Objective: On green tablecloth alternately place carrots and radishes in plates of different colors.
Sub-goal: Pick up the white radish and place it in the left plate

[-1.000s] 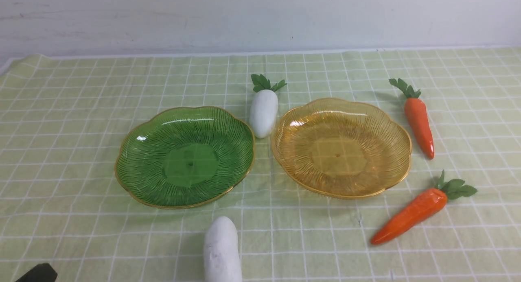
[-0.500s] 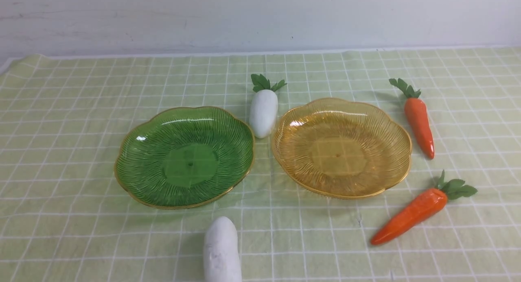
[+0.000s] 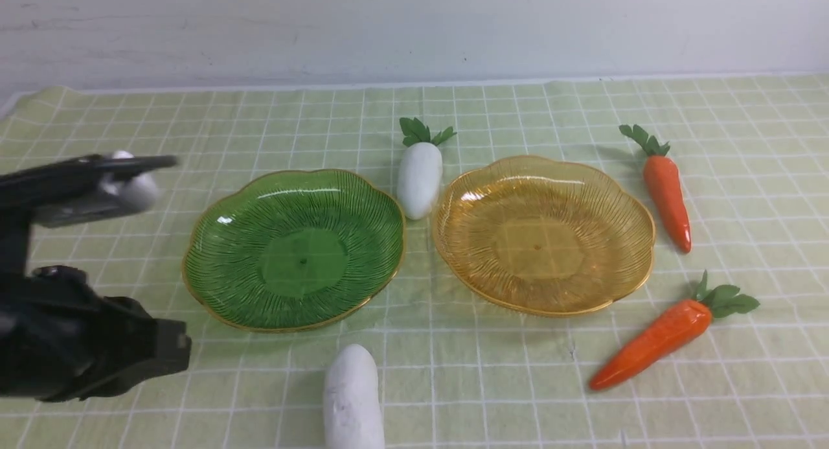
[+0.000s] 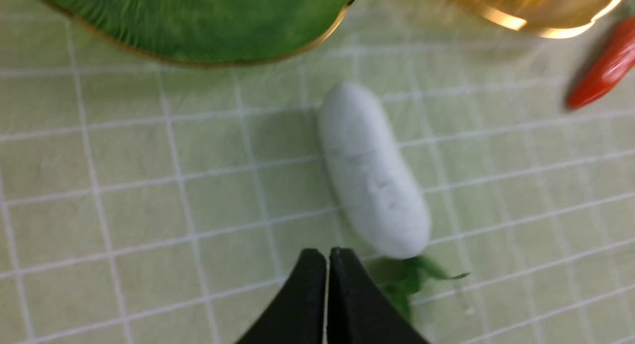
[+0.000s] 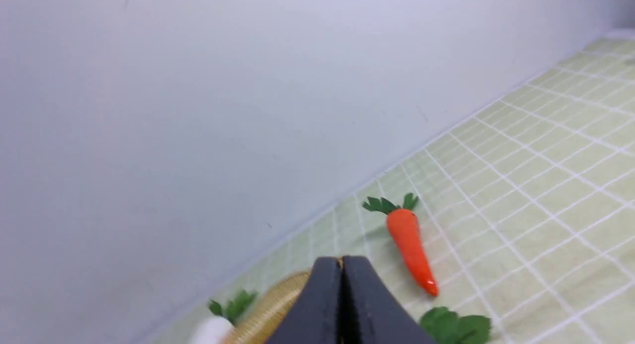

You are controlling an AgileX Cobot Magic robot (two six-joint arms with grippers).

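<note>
On the green tablecloth (image 3: 129, 125) a green plate (image 3: 295, 248) and an amber plate (image 3: 543, 235) stand side by side, both empty. One radish (image 3: 420, 177) lies between their far rims. The other radish (image 3: 352, 397) lies near the front edge. Two carrots (image 3: 667, 199) (image 3: 654, 342) lie right of the amber plate. My left arm (image 3: 78, 345) shows blurred at the lower left, its fingertips seen there. In the left wrist view my left gripper (image 4: 327, 258) is shut and empty, just short of the near radish's (image 4: 372, 175) leafy end. My right gripper (image 5: 342, 264) is shut and empty, with a carrot (image 5: 409, 244) beyond it.
A pale wall runs along the cloth's far edge. The left wrist view also shows the green plate's rim (image 4: 198, 21), the amber plate's rim (image 4: 536, 6) and a carrot tip (image 4: 603, 71). The right wrist view shows the amber rim (image 5: 278, 304) and carrot leaves (image 5: 456, 326).
My left arm has swung into the front view at the left, blurred from motion. Plates, carrots and radishes have not moved.
</note>
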